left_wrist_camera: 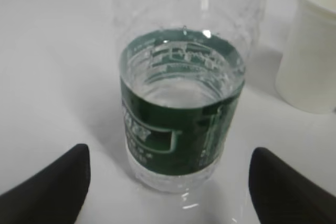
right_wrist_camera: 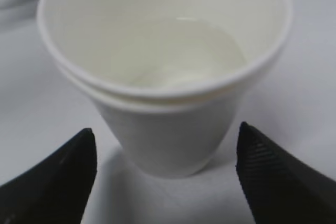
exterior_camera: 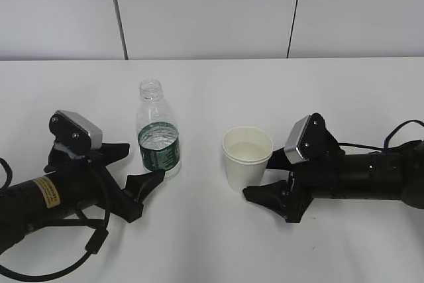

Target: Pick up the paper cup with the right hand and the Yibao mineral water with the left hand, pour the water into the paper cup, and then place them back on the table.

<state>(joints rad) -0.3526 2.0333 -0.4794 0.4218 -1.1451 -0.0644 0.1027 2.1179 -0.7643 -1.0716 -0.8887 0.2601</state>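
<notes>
Two black robot arms lie low on a white table [exterior_camera: 212, 243], reaching inward from either side. The left hand [exterior_camera: 136, 170] has its fingers spread apart around the upright Yibao mineral water [exterior_camera: 158, 138], not gripping it. The right hand [exterior_camera: 268, 180] has its fingers spread beside the paper cup [exterior_camera: 247, 158], which stands upright holding water, near the bottle.

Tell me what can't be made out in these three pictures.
- Small clear ribbed plastic bottle with dark green label: its mouth is cut off by the left wrist view's top edge.
- White print on that label: blurred, unreadable in every view.
- Cream-white tapered paper cup: its far side is hidden by its own body.
- Left gripper: only fingertips show in the left wrist view.
</notes>
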